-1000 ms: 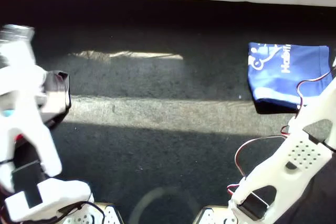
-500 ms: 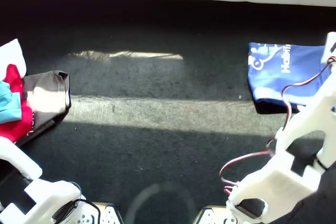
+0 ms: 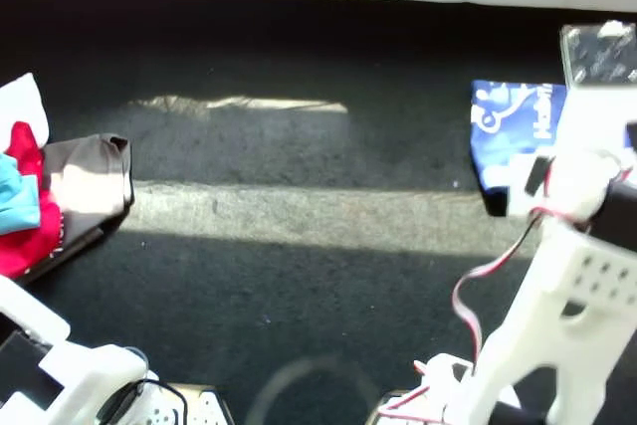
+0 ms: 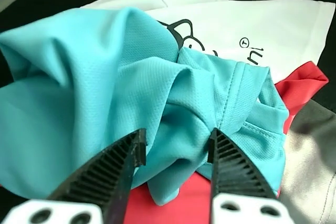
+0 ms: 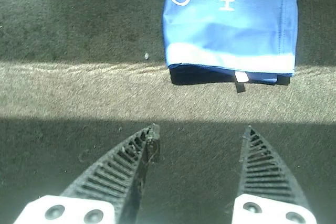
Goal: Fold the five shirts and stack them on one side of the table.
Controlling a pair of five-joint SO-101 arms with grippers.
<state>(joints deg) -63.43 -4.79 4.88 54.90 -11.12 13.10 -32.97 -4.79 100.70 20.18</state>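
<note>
Left gripper (image 4: 176, 148) has jaws partly open with the tips either side of a bunched fold of the crumpled turquoise mesh shirt (image 4: 105, 77), nothing clamped. That shirt tops a loose pile with a white printed shirt (image 4: 252, 30), a red shirt (image 4: 302, 85) and a grey shirt (image 4: 310, 177), all heaped at the left edge of the dark carpeted table (image 3: 299, 296). Right gripper (image 5: 199, 135) has jaws wide open and empty above bare table, near the hem of the folded blue printed shirt (image 5: 231, 24), which lies flat on the table's right side, well apart from the pile.
</note>
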